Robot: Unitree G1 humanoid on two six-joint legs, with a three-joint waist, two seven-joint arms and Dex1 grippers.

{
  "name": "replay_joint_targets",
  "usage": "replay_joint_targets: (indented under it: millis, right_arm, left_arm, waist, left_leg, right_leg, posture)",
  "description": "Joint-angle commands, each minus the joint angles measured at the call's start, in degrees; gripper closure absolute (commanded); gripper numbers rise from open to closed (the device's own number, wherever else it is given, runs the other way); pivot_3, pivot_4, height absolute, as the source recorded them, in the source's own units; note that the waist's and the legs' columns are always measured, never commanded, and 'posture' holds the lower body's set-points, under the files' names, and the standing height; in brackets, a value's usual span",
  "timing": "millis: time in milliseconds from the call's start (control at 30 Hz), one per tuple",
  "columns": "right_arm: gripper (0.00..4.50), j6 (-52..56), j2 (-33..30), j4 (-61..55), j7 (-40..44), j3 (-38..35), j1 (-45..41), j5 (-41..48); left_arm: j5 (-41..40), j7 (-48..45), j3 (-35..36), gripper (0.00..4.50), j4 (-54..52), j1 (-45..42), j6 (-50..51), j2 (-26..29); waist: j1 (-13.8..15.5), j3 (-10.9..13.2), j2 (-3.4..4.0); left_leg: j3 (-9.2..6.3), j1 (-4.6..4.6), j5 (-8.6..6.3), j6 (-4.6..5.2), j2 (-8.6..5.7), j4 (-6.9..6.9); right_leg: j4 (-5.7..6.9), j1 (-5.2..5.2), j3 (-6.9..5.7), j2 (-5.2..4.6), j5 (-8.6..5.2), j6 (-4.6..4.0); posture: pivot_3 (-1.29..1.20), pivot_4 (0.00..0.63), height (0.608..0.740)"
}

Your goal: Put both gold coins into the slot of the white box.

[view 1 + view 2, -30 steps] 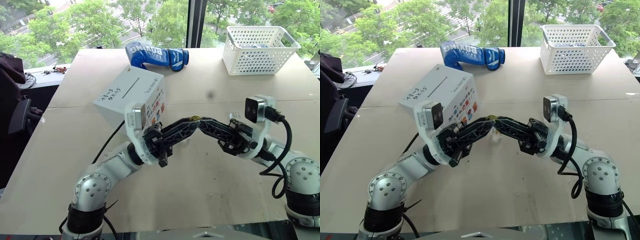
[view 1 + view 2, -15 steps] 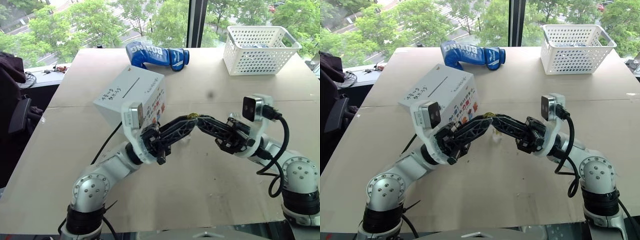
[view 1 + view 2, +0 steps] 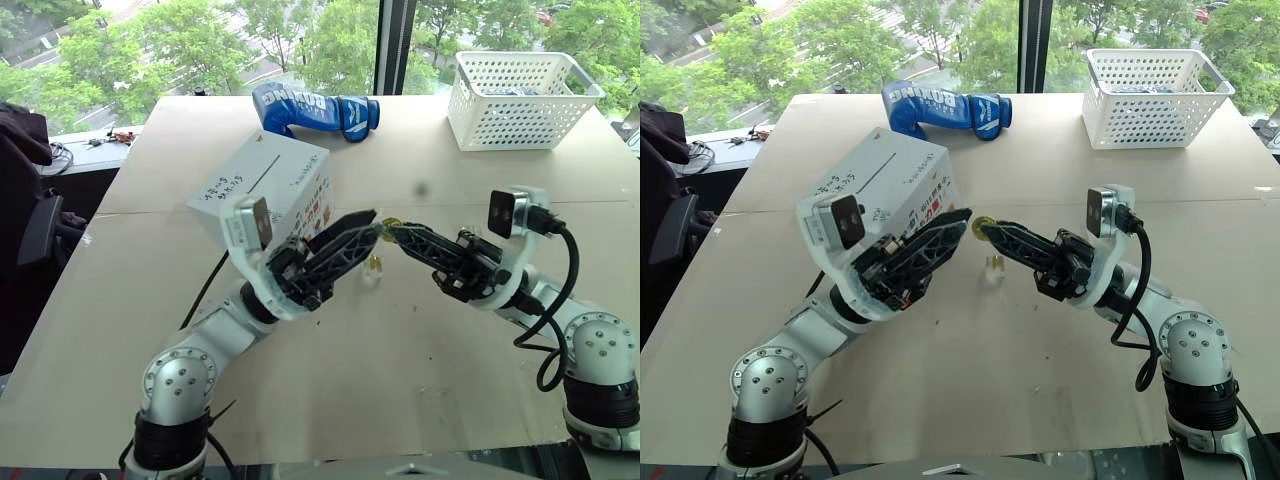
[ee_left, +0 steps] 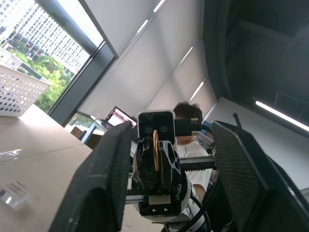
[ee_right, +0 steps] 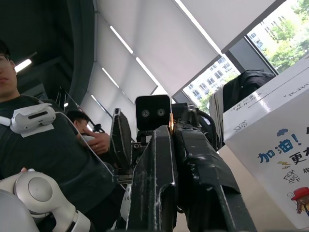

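Observation:
One gold coin (image 3: 983, 224) is pinched on edge at the tip of my right gripper (image 3: 998, 228), which is shut on it and raised above the table. My left gripper (image 3: 960, 225) faces it from the left with its fingers open and empty, a small gap from the coin. In the left wrist view the coin (image 4: 155, 150) stands between those spread fingers (image 4: 104, 179). The white box (image 3: 265, 180) sits behind the left gripper, its dark slot (image 3: 262, 172) on the top face. In the right wrist view the coin's edge (image 5: 171, 123) shows above the closed fingers.
A small clear plastic block (image 3: 374, 265) lies on the table under the grippers. A blue boxing glove (image 3: 315, 110) lies at the back, with a white perforated basket (image 3: 522, 98) at the back right. A person (image 5: 29, 140) shows in the wrist views.
The two grippers met at the coin before. My left gripper has opened and drawn back left; the right gripper keeps the coin.

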Motion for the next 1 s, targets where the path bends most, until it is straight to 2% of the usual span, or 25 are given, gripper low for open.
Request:
replay_joint_targets:
  millis: [33,67,1000]
  right_arm:
    - [4.5,-1.16,0.35,-0.91,-0.24,-0.82,-1.04,1.23]
    - [4.5,-1.13,0.42,-0.92,-0.21,-0.76,-1.07,1.18]
    - [4.5,0.23,-0.33,-3.25,2.36,1.28,-2.29,2.6]
  left_arm:
    - [-0.39,-0.79,0.11,3.65,-2.2,-0.33,-0.88,-0.26]
    - [-0.14,-0.75,-0.09,4.08,-2.18,-0.38,-0.94,-0.34]
    - [2.2,0.05,-2.25,4.08,-1.28,-0.38,0.01,-2.08]
  waist:
    - [0.0,0.0,0.0]
    - [0.0,0.0,0.0]
    - [-0.01,0.0,0.0]
  left_leg:
    - [0.0,0.0,0.0,0.0,0.0,0.0]
    - [0.0,0.0,0.0,0.0,0.0,0.0]
    - [-0.03,-0.02,0.0,0.0,0.0,0.0]
  right_leg:
    - [0.0,0.0,0.0,0.0,0.0,0.0]
    - [0.0,0.0,0.0,0.0,0.0,0.0]
    - [-0.03,0.0,-0.03,0.01,0.02,0.03]
  posture:
    - [0.0,0.15,0.74]
    - [0.0,0.15,0.74]
    - [0.0,0.15,0.74]
